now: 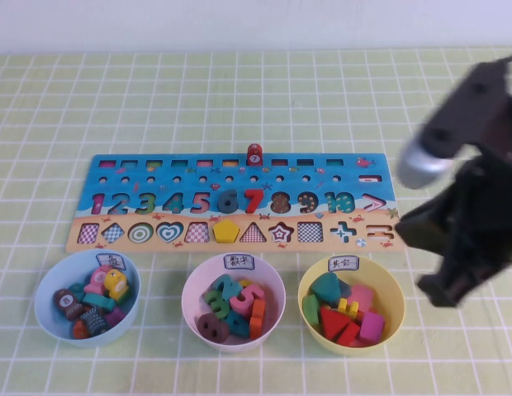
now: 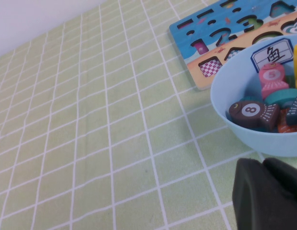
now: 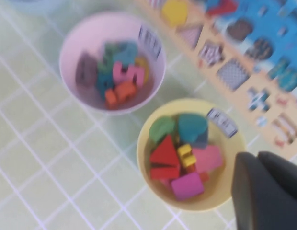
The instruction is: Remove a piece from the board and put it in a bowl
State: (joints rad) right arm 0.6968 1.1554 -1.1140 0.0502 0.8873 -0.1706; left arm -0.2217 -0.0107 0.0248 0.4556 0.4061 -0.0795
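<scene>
A small flat red triangle block (image 1: 333,319) lies point-up inside the round yellow bowl (image 1: 391,318), nestled among a green lump, a teal heart shape, pink slabs and a small yellow plus piece. The bowl, with a white handwritten label at its rim, sits near the front edge of the table (image 1: 239,91), rightmost in a row of three smooth bowls beside a pale pink bowl (image 1: 196,287) of numerals and a light blue bowl (image 1: 48,323) of fish-shaped pieces. Behind them lies the long blue puzzle board (image 1: 239,169), its sandy strip showing checked, empty shape slots and a yellow pentagon (image 1: 226,231) seated in its slot. The right gripper (image 1: 442,293), dark and matte, hangs above the table just right of the yellow bowl, jaws closed and holding nothing. The left gripper (image 2: 268,196) sits low over the green gridded cloth near the blue bowl; its fingers are closed.
</scene>
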